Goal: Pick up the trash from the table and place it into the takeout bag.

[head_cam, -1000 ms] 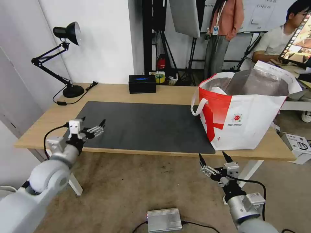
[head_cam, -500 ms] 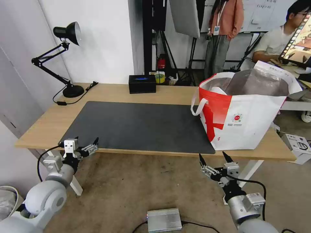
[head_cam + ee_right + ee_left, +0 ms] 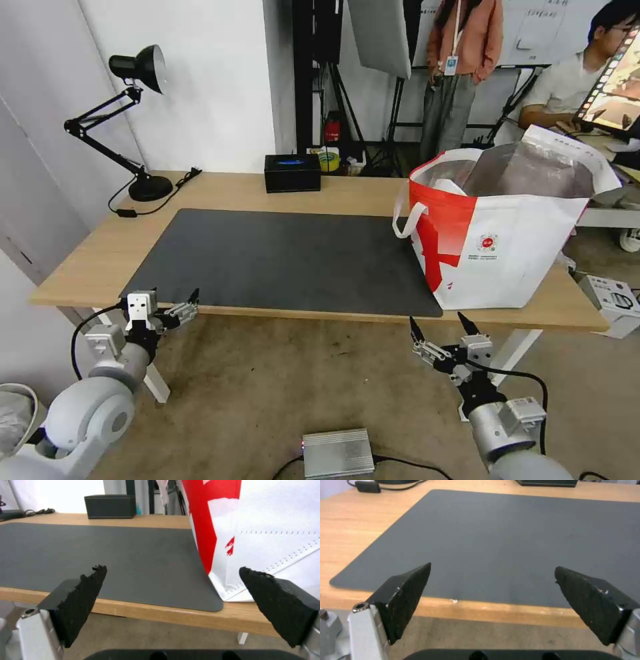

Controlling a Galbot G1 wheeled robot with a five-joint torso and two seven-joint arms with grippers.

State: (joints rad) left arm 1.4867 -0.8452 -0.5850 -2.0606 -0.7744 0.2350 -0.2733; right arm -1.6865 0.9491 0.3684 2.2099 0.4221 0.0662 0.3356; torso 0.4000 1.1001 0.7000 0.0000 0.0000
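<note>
Moved: the left gripper (image 3: 175,305) has dropped back from over the mat (image 3: 287,257) to the near edge of the worktop (image 3: 220,190).
Grippers: left and right gripper (image 3: 440,328) both wide open, holding nothing.
Doing it well: keep both low, away from the edge.
Takeout bag (image 3: 507,233): stands on the worktop's right end.
Hidden: the trash; the bag's inside is hard to see.

Red-and-white takeout bag (image 3: 507,247) upright, open-topped, on light-wood table (image 3: 220,190) right end, overlapping grey mat (image 3: 287,260)
</note>
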